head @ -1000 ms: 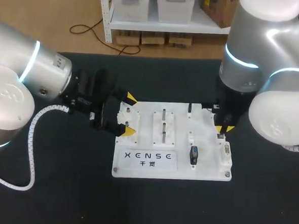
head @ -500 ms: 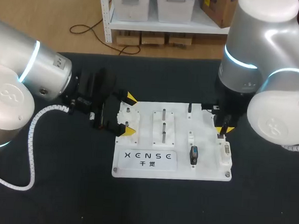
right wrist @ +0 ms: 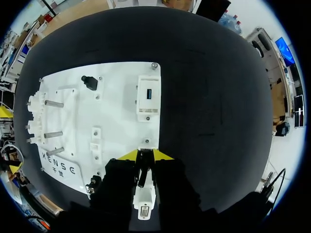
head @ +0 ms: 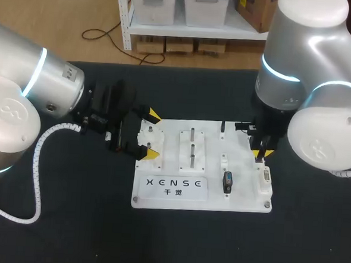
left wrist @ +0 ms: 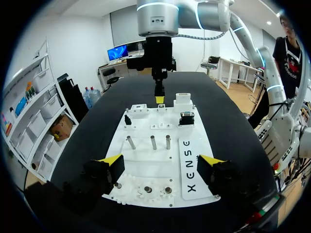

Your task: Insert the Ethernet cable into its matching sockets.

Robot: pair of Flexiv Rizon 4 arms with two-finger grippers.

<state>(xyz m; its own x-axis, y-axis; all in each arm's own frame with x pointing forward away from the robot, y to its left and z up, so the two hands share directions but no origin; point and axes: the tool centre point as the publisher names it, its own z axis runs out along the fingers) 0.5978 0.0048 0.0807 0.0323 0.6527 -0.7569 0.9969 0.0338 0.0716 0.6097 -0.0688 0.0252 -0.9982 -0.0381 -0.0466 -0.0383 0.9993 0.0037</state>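
Head view, right of centre: the right gripper [head: 261,153] pinches the thin black Ethernet cable [right wrist: 141,172] above a boxy white socket block [head: 265,180]; the left gripper [head: 154,134] gapes wide at the white board's [head: 214,197] left edge.

Board [head: 243,201] smooth white plastic; table [head: 86,233] matt black; pegs [head: 192,134] metal.

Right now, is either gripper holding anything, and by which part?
The right gripper pinches a thin black cable end from both sides, between its yellow tips. The left gripper is open, holding nothing.
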